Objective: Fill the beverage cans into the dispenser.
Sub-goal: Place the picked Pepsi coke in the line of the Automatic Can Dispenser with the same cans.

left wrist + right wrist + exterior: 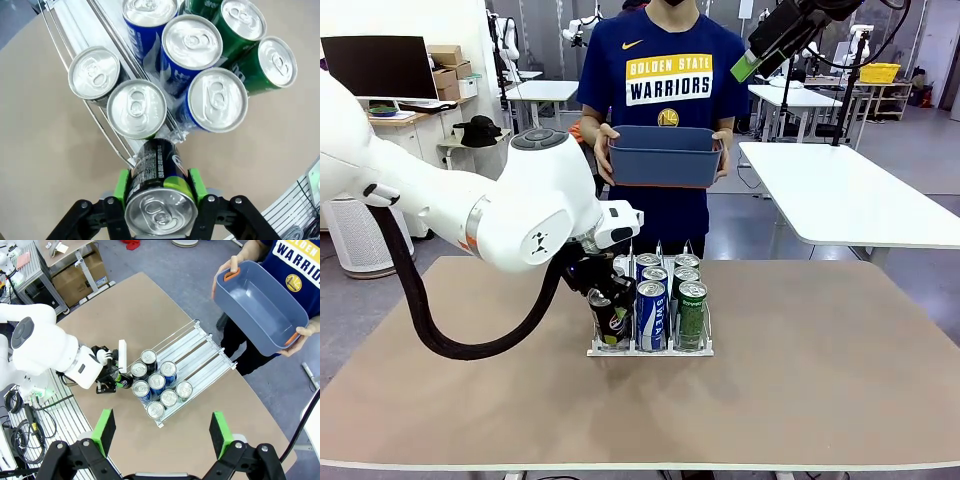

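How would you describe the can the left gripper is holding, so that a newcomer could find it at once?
Find the dispenser at mid-table, then the left gripper at its near left corner. The black can between its green pads is tilted, unlike the upright blue cans and green cans beside it.

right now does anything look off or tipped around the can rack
Only one thing: the black can in the left gripper is tilted at the near end of the dispenser, not upright like the eight cans standing in the lanes. Nothing spilled or dented.
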`<state>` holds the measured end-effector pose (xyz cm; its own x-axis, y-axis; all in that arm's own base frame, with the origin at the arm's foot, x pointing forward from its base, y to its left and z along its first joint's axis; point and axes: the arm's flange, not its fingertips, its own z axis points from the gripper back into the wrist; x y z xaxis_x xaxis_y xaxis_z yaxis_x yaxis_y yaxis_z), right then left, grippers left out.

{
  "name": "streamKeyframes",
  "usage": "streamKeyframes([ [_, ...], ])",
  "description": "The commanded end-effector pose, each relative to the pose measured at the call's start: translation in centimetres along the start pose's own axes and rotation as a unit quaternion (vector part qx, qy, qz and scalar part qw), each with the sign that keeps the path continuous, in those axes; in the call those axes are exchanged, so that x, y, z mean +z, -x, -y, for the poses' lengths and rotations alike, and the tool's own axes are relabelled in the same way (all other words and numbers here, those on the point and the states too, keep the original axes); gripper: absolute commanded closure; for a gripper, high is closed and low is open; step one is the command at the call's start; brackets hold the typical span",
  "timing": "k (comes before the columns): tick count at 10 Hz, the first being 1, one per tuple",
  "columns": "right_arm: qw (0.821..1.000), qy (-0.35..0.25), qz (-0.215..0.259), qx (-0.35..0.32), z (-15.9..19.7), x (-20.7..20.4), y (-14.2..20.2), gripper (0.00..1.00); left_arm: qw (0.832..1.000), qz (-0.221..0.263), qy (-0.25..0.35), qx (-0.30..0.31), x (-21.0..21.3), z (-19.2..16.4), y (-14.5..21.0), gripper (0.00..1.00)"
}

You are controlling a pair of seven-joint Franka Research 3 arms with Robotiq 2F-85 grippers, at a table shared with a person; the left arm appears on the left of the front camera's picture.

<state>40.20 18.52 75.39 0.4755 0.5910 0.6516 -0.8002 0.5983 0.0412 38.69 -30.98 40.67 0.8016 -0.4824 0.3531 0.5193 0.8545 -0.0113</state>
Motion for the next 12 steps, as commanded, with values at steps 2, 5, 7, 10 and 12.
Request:
streamKeyframes([
  [2, 1.000, -0.005, 0.003, -0.003, 0.0, 0.0, 0.0, 0.00, 0.999, 0.040, -0.006, 0.004, -0.9, -1.4, -2.7, 0.42],
  [5, 1.000, -0.005, 0.003, -0.003, 0.0, 0.0, 0.0, 0.00, 0.998, 0.053, -0.010, 0.011, -1.3, -2.3, -3.8, 0.42],
  [7, 1.000, -0.005, 0.003, -0.003, 0.0, 0.0, 0.0, 0.00, 0.998, 0.060, -0.008, 0.009, -1.5, -2.5, -4.5, 0.42],
  [10, 1.000, -0.005, 0.003, -0.003, 0.0, 0.0, 0.0, 0.00, 0.997, 0.074, -0.020, 0.015, -2.2, -2.9, -5.2, 0.42],
  [12, 1.000, -0.005, 0.003, -0.003, 0.0, 0.0, 0.0, 0.00, 0.996, 0.081, -0.023, 0.021, -2.9, -3.1, -5.6, 0.42],
])
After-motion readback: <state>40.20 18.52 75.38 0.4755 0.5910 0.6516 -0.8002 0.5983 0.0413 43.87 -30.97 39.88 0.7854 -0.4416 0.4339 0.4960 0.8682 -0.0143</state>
